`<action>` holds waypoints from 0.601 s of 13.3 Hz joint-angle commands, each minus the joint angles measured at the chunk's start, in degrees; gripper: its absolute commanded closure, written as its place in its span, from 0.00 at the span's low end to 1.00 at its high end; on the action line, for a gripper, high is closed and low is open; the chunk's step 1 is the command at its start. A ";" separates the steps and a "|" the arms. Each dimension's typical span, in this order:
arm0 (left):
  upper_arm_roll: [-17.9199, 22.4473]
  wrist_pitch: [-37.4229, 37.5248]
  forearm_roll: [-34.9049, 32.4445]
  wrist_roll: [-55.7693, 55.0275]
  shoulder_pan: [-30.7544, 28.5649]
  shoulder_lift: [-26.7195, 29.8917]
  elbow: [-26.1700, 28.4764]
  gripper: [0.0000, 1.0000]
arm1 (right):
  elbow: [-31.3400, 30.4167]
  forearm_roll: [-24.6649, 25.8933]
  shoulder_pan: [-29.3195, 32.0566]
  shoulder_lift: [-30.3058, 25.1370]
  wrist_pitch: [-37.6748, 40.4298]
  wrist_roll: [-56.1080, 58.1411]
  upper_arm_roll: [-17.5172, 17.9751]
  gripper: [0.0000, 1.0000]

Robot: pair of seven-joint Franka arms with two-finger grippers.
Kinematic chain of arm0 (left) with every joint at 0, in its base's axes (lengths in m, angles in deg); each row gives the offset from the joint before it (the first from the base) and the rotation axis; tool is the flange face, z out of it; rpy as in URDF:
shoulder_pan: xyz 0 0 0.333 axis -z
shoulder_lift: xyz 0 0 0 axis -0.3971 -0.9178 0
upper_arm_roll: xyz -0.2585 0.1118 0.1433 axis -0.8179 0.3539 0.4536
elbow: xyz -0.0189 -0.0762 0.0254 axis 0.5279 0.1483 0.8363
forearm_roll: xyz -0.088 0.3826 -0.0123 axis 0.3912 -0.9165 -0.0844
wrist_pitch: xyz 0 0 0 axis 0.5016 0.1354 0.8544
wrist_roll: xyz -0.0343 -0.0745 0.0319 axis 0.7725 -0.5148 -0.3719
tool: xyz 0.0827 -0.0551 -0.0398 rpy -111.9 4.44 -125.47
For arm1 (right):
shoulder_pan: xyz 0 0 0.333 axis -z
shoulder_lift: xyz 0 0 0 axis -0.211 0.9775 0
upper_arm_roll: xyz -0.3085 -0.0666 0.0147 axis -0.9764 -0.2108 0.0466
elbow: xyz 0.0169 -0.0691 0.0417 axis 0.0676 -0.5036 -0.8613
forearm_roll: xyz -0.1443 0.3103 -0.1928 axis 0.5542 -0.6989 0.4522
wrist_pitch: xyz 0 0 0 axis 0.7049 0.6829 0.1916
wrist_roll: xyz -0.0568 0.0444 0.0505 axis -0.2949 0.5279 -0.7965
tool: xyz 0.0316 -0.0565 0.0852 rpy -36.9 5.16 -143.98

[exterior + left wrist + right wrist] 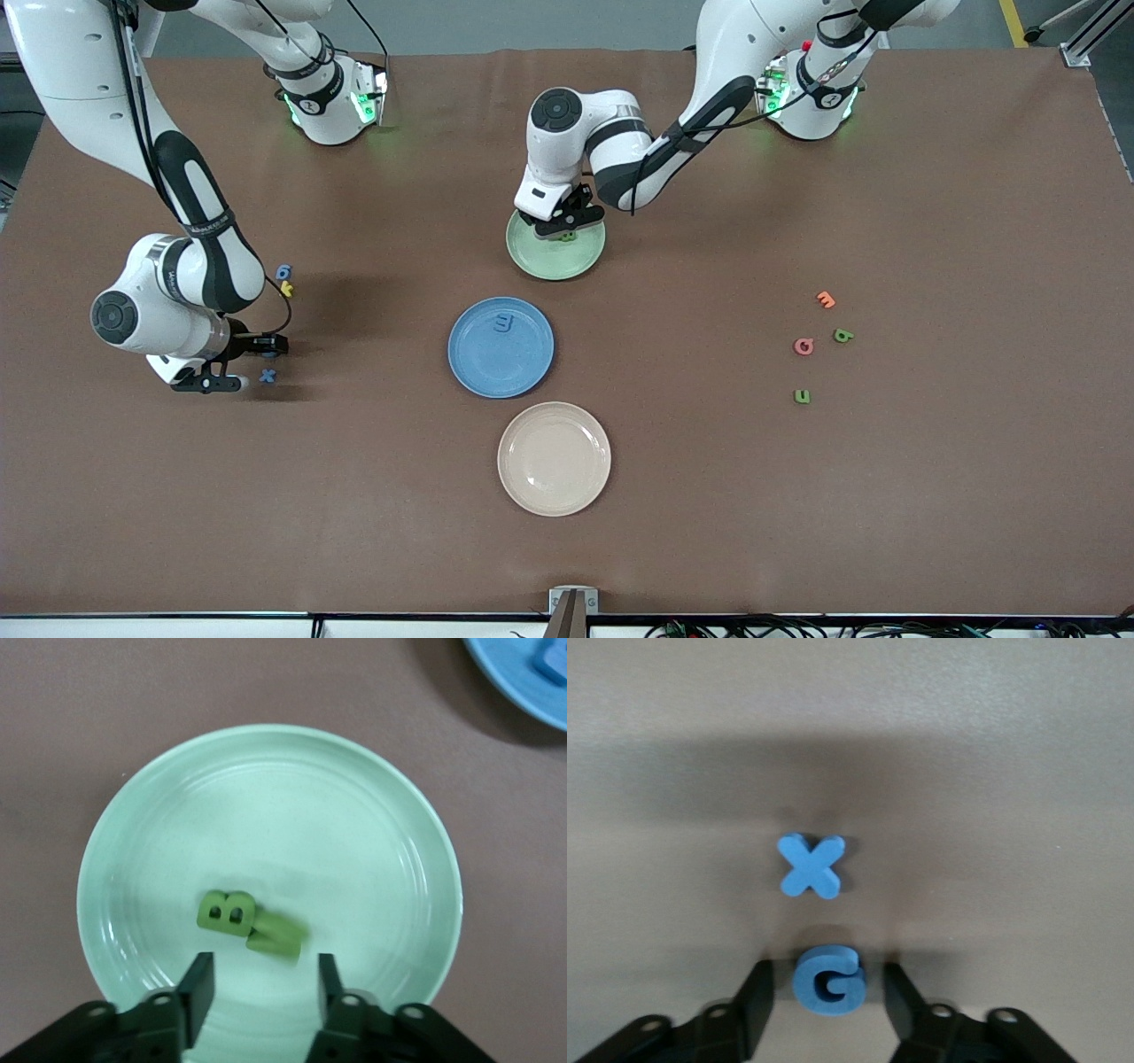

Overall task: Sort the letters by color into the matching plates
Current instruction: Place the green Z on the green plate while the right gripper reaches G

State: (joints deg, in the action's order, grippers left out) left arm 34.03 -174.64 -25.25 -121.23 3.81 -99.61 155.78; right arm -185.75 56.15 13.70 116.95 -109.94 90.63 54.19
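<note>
My left gripper (563,227) (265,964) hangs open just above the pale green plate (554,262) (310,815). Two green letters lie in that plate, a B (225,910) and a blurred piece (275,937) touching it. Toward the right arm's end, my right gripper (268,348) (827,973) is down at the table, open, with a blue G (829,980) between its fingers and a small gap on each side. A blue X (267,376) (811,865) lies beside the G. The blue plate (483,354) (523,682) holds a blue E (504,324). A blue 6 (283,271) lies farther from the camera.
A cream plate (554,458) sits nearer the camera than the blue plate. A yellow letter (286,289) touches the blue 6. Toward the left arm's end lie an orange letter (826,299), a pink Q (803,346) and two green letters (843,336) (802,396).
</note>
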 commanded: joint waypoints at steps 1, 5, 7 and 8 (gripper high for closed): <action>2.08 0.65 -1.69 -1.58 1.62 -0.77 -2.74 0.00 | -0.14 0.23 0.15 0.52 -0.79 -0.36 0.11 0.53; 2.08 6.32 -1.86 0.60 -3.19 1.68 -5.01 0.00 | -0.14 0.23 0.15 0.88 -1.49 -0.36 0.11 0.66; 1.99 11.17 -1.78 4.90 -6.45 2.04 -7.65 0.00 | -0.14 0.23 0.15 0.88 -1.50 -0.27 0.11 0.75; 1.99 11.89 -1.78 6.84 -8.38 2.39 -8.01 0.00 | -0.14 0.23 0.15 0.88 -1.50 -0.27 0.11 0.76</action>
State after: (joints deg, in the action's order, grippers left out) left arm 36.32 -165.86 -25.81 -117.11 -1.52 -98.51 148.95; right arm -185.74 56.13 13.69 116.49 -109.94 90.60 54.40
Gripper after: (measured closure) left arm 0.000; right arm 0.643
